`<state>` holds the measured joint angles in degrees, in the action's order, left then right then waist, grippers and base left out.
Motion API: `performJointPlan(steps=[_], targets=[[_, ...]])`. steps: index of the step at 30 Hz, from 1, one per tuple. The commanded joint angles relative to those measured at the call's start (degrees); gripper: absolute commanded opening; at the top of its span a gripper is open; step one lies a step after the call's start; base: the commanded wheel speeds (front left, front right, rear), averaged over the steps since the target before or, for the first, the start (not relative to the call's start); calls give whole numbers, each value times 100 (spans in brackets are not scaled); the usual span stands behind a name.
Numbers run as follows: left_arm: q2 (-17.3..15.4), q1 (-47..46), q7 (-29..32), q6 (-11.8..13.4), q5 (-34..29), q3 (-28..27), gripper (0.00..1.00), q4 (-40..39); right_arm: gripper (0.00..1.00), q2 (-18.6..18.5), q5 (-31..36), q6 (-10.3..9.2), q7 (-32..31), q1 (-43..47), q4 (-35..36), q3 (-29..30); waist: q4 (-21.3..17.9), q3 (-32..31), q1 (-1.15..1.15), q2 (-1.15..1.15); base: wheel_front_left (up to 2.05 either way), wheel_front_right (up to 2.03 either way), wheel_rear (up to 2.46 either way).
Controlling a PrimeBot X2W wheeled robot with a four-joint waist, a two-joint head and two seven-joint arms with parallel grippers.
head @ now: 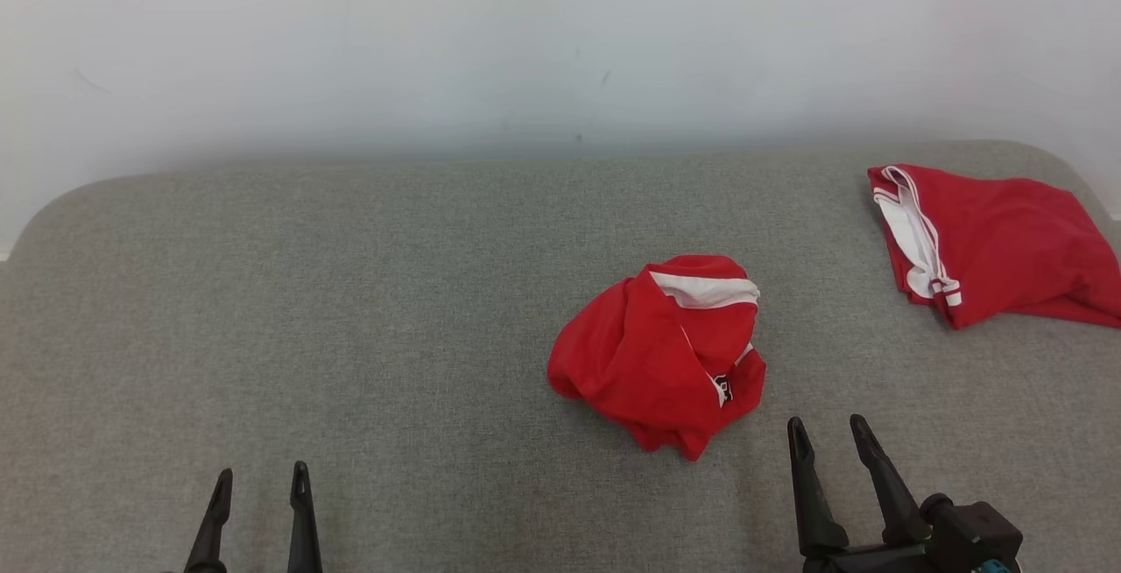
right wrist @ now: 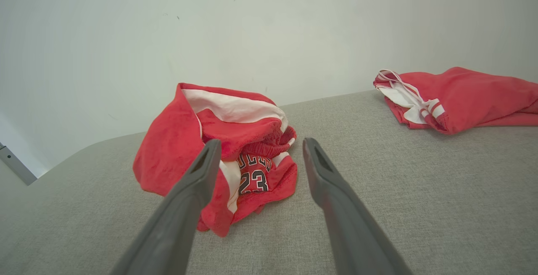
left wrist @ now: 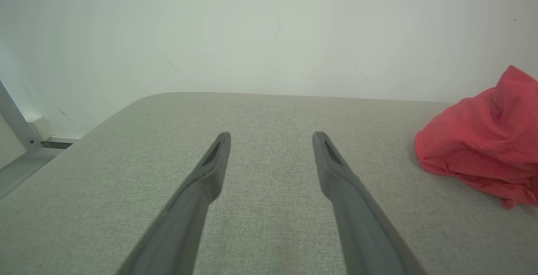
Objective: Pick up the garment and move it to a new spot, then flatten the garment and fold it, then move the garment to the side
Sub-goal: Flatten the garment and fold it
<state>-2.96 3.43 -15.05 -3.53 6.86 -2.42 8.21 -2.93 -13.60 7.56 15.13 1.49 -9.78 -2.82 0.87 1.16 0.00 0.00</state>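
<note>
Pickup not yet begun: the crumpled red garment (head: 661,354) lies mid-table (head: 350,310), with the right gripper (head: 834,437) just short of it and the left gripper (head: 263,481) well to its left, both sets of fingers (head: 807,485) wide and empty, so I judge the right must reach forward and pinch a fold.

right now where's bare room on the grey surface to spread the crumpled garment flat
Widest bare patch: the left half of the grey surface, from the crumpled garment to the left edge, ahead of the left pincer. A narrower strip lies between that garment and the second red garment. Far right corner is crowded.
</note>
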Motion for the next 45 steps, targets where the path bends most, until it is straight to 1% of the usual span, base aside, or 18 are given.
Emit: performJointPlan(steps=[1, 45], targets=[[12, 31, -17, 27, 31, 5, 100, 1, 100, 11, 13, -12, -2, 57, -2, -8, 5, -2, 0, 0, 0, 0, 0], [13, 107, -17, 81, 75, 85, 100, -26, 100, 11, 53, -12, -2, 90, -25, -17, 36, -31, 0, 0, 0, 0, 0]])
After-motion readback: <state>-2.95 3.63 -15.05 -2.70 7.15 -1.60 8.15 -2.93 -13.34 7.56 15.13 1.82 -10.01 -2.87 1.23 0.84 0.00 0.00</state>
